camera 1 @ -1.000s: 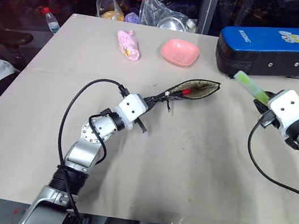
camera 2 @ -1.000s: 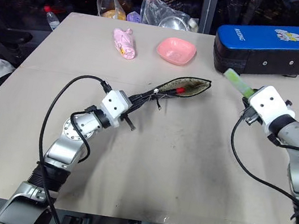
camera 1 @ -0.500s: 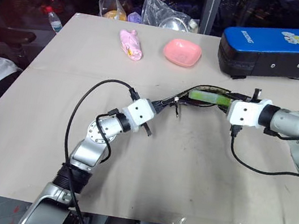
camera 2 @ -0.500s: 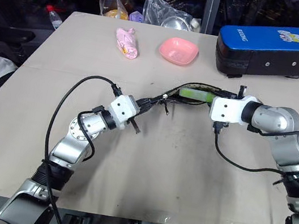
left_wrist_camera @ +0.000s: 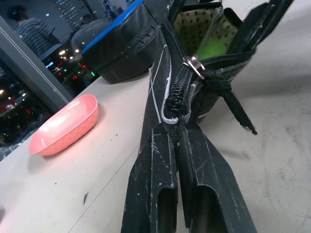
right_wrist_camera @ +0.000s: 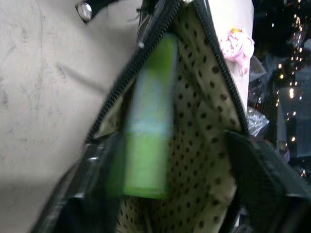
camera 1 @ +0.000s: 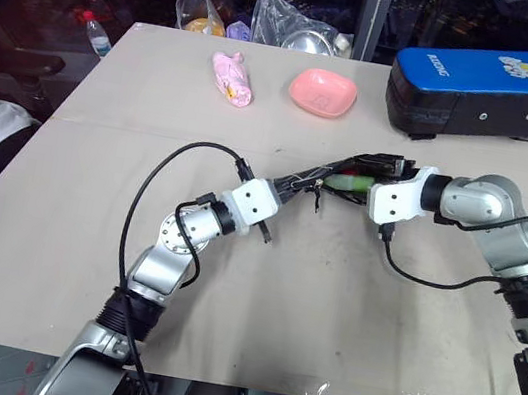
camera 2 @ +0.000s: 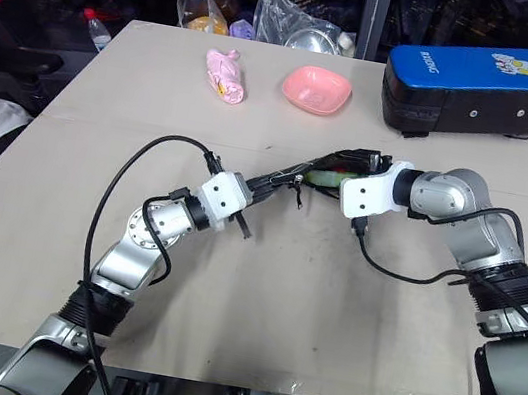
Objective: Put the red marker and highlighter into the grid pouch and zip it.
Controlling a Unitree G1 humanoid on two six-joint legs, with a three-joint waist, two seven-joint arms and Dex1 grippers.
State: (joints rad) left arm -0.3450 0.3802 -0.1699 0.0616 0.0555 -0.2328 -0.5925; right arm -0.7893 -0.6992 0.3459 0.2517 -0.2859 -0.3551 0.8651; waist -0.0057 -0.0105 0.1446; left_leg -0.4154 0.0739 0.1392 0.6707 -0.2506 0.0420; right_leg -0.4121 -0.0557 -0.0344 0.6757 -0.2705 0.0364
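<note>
The grid pouch point(camera 1: 333, 176) sits mid-table, mouth unzipped. The left gripper point(left_wrist_camera: 176, 145) is clamped tight on the pouch's zipper end, fingers pressed together around the fabric, just below the metal zipper pull point(left_wrist_camera: 196, 65). The right gripper point(right_wrist_camera: 170, 194) stands at the pouch's open mouth with fingers spread wide, one on either side of the opening — nothing gripped between them. The highlighter point(right_wrist_camera: 149, 121) lies inside the pouch against the dotted tan lining, close to one zipper edge. The red marker cannot be made out.

Open table point(camera 1: 346, 313) lies in front of both arms. Toward the far edge stand the pink bowl point(camera 1: 322, 93), the pink wrapped item point(camera 1: 231, 79) and the blue-and-black case point(camera 1: 490, 88) — all well apart from the pouch.
</note>
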